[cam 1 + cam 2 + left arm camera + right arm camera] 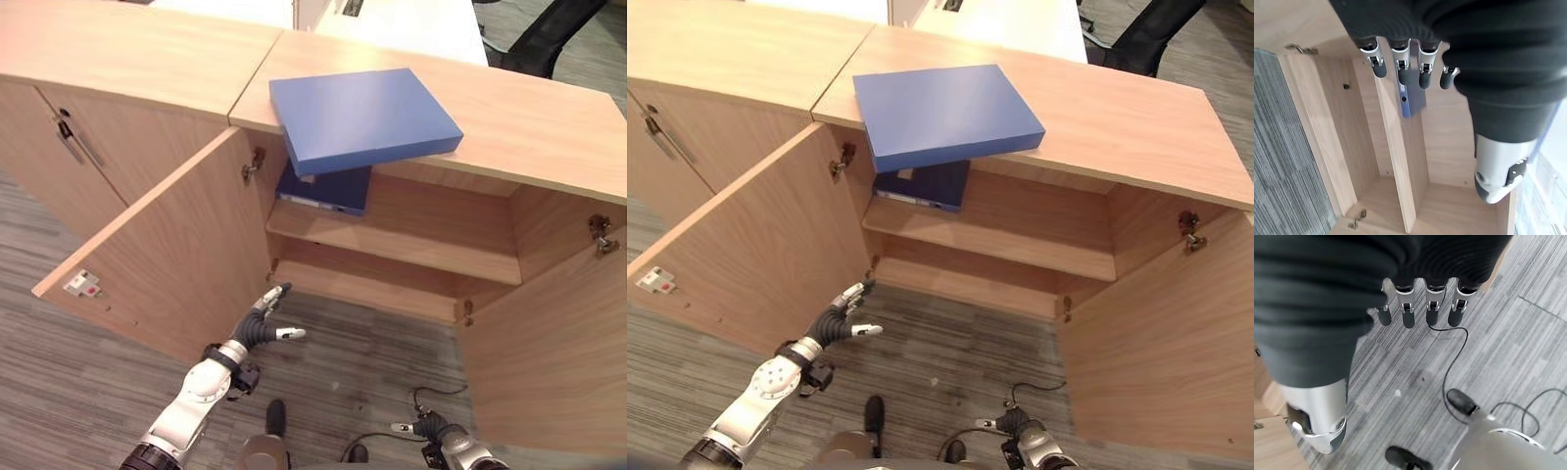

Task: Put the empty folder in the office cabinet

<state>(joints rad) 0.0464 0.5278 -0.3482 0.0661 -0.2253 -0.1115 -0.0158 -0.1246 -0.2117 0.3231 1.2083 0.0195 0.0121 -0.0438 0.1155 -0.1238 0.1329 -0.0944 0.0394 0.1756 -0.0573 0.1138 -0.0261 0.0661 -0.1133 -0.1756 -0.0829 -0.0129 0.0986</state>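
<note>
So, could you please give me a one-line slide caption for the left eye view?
Open left robot hand before the open cabinet; blue folder lies on top.

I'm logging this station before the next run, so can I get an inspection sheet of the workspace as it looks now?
Surface: wooden cabinet top, bare apart from the folder.
Job's things: blue folder lies flat on the cabinet top, one corner overhanging the open compartment; office cabinet has both doors swung open.
Clutter: a dark blue binder on the upper shelf, under the folder's overhang.
Hands: left hand open, raised in front of the left door, holding nothing; right hand open, low over the floor.
Cables: a thin black cable on the floor near the right hand.
Surroundings: grey striped carpet; a closed cabinet to the left; a black chair behind.
</note>
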